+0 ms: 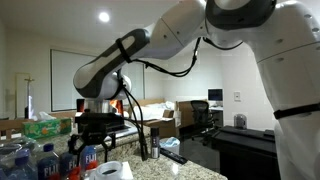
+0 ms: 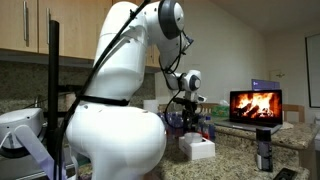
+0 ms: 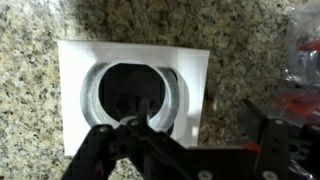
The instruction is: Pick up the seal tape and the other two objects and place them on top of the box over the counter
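Observation:
In the wrist view the seal tape [image 3: 135, 95], a white roll with a dark centre hole, lies flat on the white box [image 3: 75, 70] on the speckled counter [image 3: 240, 40]. My gripper [image 3: 190, 122] is open just above the box. Its left finger overlaps the roll's near edge and its right finger hangs over bare counter. In both exterior views the gripper [image 1: 97, 135] [image 2: 185, 108] points down over the box [image 1: 112, 170] [image 2: 197, 148]. A slim dark cylinder [image 2: 263, 150] stands on the counter further off. A flat dark item [image 1: 172, 156] lies beyond the box; whether it is the remote is unclear.
Blue-labelled water bottles [image 1: 40, 162] [image 2: 203, 125] stand close beside the box. A green tissue box [image 1: 45, 127] sits behind them. An open laptop showing a fire [image 2: 256, 104] stands at the back of the counter. Cupboards hang at the upper left of the second exterior view.

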Available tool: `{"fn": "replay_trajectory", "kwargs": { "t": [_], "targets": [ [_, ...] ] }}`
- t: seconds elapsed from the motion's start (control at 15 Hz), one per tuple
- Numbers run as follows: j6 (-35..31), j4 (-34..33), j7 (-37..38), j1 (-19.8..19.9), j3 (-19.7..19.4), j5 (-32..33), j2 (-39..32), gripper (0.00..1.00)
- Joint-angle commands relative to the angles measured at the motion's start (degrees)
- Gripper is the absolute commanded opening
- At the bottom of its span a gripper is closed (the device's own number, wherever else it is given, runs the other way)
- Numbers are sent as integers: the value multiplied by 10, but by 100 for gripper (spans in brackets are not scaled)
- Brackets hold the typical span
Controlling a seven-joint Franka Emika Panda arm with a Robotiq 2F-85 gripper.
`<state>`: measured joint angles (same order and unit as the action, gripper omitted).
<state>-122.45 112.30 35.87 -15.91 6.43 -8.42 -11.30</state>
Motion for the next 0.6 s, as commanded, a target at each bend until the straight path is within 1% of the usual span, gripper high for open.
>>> {"fn": "replay_trajectory", "kwargs": {
  "t": [0.0,0.07,0.2,0.33,0.47,0.53],
  "targets": [
    [12,55,5,12,8,10,94,100],
    [32,55,0,18,7,11,110,100],
    [94,47,5,34,-1,29,136,100],
    [176,32,-2,62,-13,58,154,100],
    [237,28,-27,93,-31,87,171,100],
    [272,20,-57,110,-42,104,172,100]
  ]
}}
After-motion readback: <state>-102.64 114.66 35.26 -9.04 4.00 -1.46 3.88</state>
